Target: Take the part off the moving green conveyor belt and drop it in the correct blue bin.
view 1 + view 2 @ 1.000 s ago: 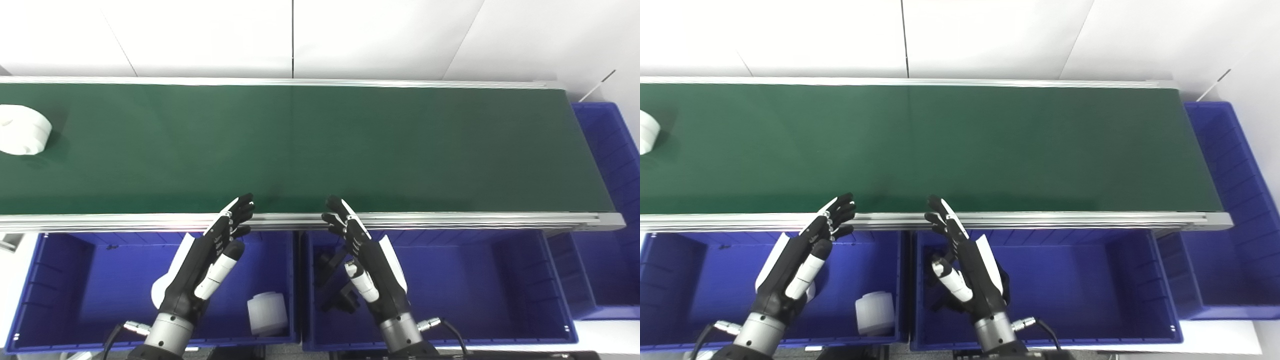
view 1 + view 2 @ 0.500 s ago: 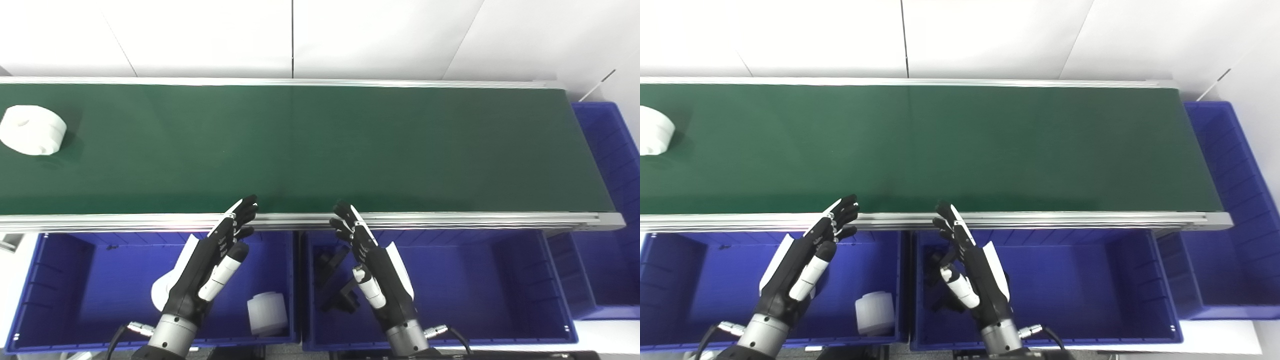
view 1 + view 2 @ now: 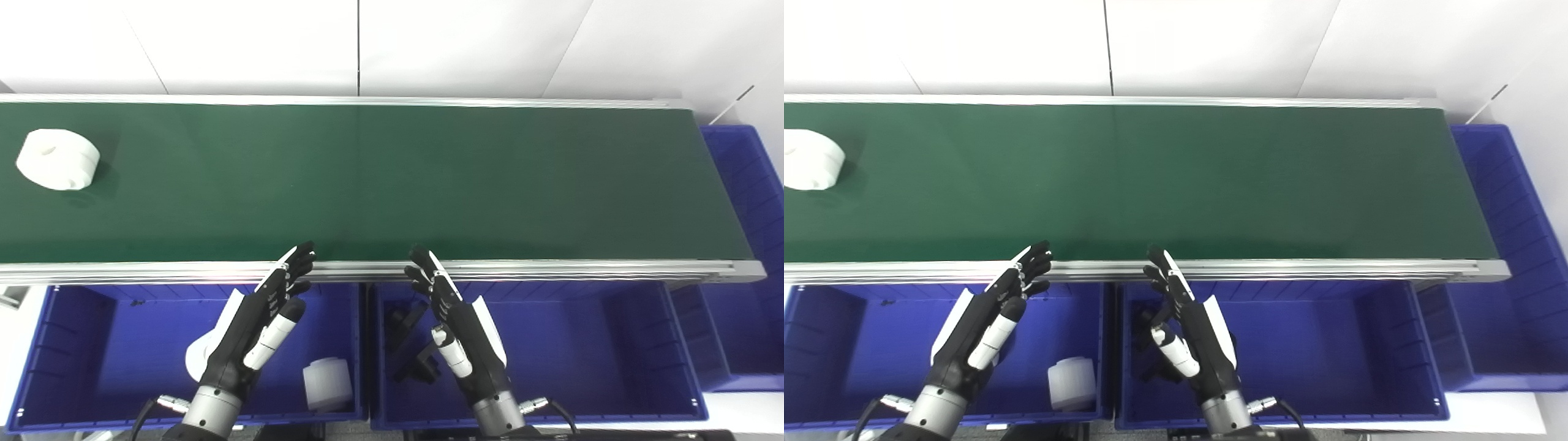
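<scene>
I wait, both hands empty with fingers spread: left hand (image 3: pixel 254 324), right hand (image 3: pixel 462 331). The part (image 3: pixel 58 159) rides the belt's (image 3: pixel 392 177) left end; next, my left reaches out.

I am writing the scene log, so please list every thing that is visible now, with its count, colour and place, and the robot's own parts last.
conveyor belt: 1, green with silver rails, across the middle of the view.
white part on the belt: 1, white, round, at the belt's far left.
left bin: 1, blue, below the belt at the left.
white parts in the left bin: 2, white, one in the near corner by the bin's right wall, the other partly hidden by the left hand.
middle bin: 1, blue, below the belt, right of the left bin.
black parts: count unclear, black, left side of the middle bin, partly hidden by the right hand.
end bin: 1, blue, at the belt's right end.
wall: white panels, behind the belt.
left hand: open, black and white, over the left bin.
right hand: open, black and white, over the middle bin.
</scene>
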`<action>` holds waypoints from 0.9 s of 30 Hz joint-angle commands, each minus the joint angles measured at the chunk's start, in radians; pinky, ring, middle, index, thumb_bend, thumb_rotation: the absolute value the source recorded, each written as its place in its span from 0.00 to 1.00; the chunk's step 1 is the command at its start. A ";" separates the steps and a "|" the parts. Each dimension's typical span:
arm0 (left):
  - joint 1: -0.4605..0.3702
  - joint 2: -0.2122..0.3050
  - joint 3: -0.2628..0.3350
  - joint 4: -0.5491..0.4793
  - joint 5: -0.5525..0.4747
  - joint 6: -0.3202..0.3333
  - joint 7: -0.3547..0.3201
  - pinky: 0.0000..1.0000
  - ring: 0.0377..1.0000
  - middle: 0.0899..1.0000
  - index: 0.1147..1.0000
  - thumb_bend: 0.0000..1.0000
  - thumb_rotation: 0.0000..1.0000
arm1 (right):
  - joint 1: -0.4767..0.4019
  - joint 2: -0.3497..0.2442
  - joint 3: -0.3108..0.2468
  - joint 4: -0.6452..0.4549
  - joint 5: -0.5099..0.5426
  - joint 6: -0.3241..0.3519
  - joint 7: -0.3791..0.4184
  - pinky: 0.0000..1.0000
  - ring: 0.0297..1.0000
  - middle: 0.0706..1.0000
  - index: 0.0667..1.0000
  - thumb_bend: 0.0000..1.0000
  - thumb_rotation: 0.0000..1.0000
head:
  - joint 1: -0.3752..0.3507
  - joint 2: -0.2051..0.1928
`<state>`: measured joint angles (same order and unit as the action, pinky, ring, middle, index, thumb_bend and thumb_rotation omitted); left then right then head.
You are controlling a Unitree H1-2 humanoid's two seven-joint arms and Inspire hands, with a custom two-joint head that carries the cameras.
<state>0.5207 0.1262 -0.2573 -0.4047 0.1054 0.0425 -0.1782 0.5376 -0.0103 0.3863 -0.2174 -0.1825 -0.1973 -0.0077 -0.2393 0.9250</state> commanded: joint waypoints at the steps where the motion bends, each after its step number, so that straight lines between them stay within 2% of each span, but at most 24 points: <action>1: 0.006 -0.001 -0.001 -0.026 -0.005 -0.031 0.004 0.87 0.92 0.91 0.90 0.70 0.91 | 0.001 0.007 0.004 -0.028 0.003 -0.009 0.014 0.91 0.91 0.96 0.97 0.87 1.00 | 0.000 -0.001; 27: 0.005 0.002 -0.001 -0.024 -0.007 -0.032 0.005 0.88 0.92 0.91 0.90 0.69 0.91 | -0.003 0.009 0.005 -0.023 0.008 -0.004 0.016 0.92 0.92 0.95 0.97 0.88 1.00 | -0.003 -0.002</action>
<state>0.5206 0.1267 -0.2563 -0.4042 0.0958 0.0420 -0.1784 0.5347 -0.0086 0.3864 -0.2167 -0.1778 -0.1972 -0.0075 -0.2424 0.9235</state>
